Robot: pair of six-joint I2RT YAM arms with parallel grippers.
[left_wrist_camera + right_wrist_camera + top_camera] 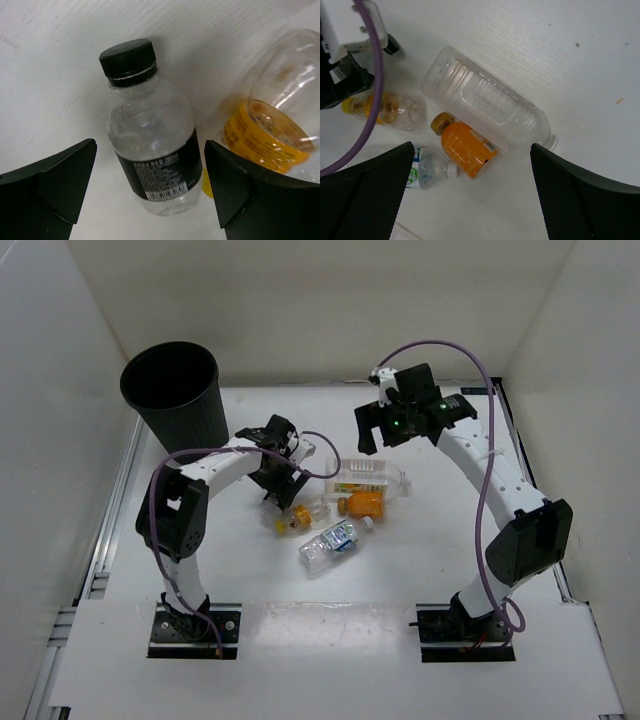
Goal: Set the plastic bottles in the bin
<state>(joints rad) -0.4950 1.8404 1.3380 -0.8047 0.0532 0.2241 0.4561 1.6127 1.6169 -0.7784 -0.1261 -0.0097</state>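
Bin [190, 425] stands upright at the far left corner of the worktop [440, 550], mouth up. Left arm [215, 466] bends just right of the bin, wrist low over the bottles. Left jaws are wide open and grip nothing. Their fingers [55, 190] sit either side of the black-capped bottle [150, 130], with a gap on both sides and no contact visible. That bottle lies on its side on the worktop right of the bin; in the top view the wrist hides nearly all of it. Yellow-capped bottle [300, 517] lies just beside it, a bit further right of the bin and close to one finger. Blue-green-labelled bottle [333, 540] lies on its side further right of the bin, nearer the arm bases. Orange-filled bottle [362, 504] comes next to the right, lying against the large square clear bottle [372, 477]. All five bottles are on the worktop, outside the bin. Right arm [490, 470] is farthest right of the bin. Right jaws are wide open and grip nothing, with their fingers [365, 200] held up above the orange-filled and large bottles.
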